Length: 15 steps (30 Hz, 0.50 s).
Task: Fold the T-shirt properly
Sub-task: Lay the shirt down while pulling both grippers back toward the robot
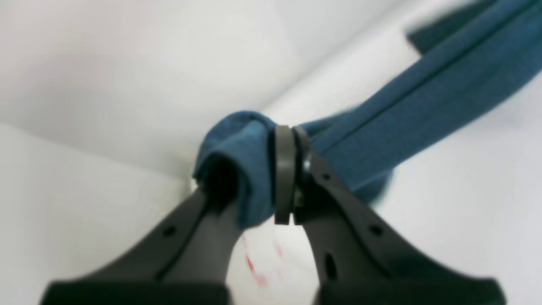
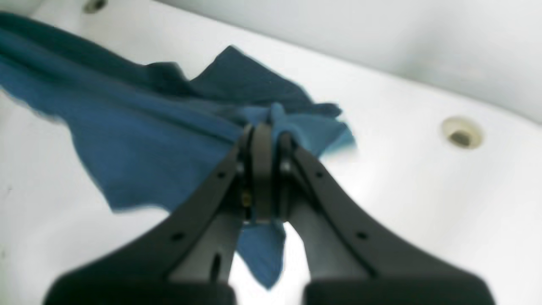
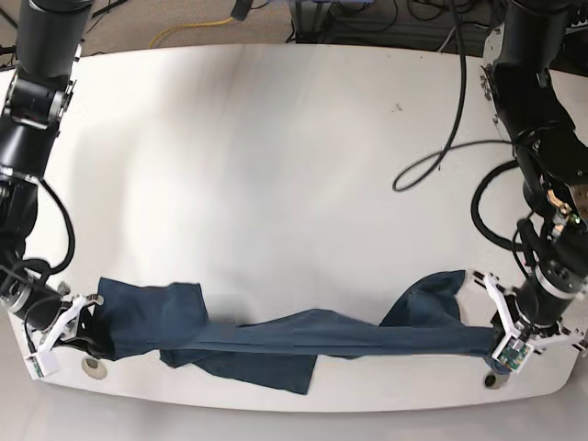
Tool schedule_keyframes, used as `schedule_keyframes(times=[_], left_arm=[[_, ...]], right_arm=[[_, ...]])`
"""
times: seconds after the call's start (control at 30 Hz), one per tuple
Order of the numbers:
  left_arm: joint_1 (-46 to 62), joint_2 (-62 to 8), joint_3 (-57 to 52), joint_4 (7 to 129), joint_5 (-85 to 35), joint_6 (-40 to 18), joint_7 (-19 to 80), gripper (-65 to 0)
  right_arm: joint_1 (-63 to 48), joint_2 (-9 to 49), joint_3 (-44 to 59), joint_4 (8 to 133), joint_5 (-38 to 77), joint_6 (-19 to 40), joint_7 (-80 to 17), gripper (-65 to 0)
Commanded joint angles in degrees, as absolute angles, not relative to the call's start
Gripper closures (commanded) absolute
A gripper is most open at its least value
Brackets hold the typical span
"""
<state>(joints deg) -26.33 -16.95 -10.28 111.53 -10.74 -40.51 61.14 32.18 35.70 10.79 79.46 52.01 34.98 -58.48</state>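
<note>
The T-shirt (image 3: 276, 344) hangs stretched between the two arms along the near edge of the white counter (image 3: 276, 165), drawn into a long rope-like band with loose flaps sagging off it. The left pincer (image 1: 284, 178) is closed tight on a bunched wad of cloth, with the band running away from it up and to its right. The right pincer (image 2: 262, 169) is likewise clamped on a gathered corner, a small tail of fabric drooping below its tips and the rest spreading off to its left.

It looks like a light, soft, limp cloth: it sags wherever nothing supports it, wrinkles readily and will not keep a shape unaided. It does not seem slippery; the bunched grips appear secure. I would judge that holding wads like these twists the garment, so cleaner holds at flat hems or shoulder seams would let it spread out for folding.

No container stands anywhere near either pincer; only small round holes show in the counter top.
</note>
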Motion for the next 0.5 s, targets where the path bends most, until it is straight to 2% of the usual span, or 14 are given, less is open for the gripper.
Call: schedule_keyframes(times=[0.0, 0.3, 0.47], left_arm=[[-23.6, -16.22, -10.86, 113.8, -10.33, -40.0, 60.09, 0.0], [-6.37, -15.34, -10.95, 115.21, -10.42, -40.0, 60.09, 0.0], [3.3, -12.26, -12.79, 115.21, -10.42, -40.0, 60.09, 0.0]], right_arm=[[27.47, 36.7, 14.81, 82.95, 52.26, 34.68, -57.1, 0.0], [9.8, 33.19, 23.34, 88.22, 54.64, 34.68, -57.1, 0.0], [2.15, 31.52, 26.59, 91.56, 55.52, 34.68, -57.1, 0.0]])
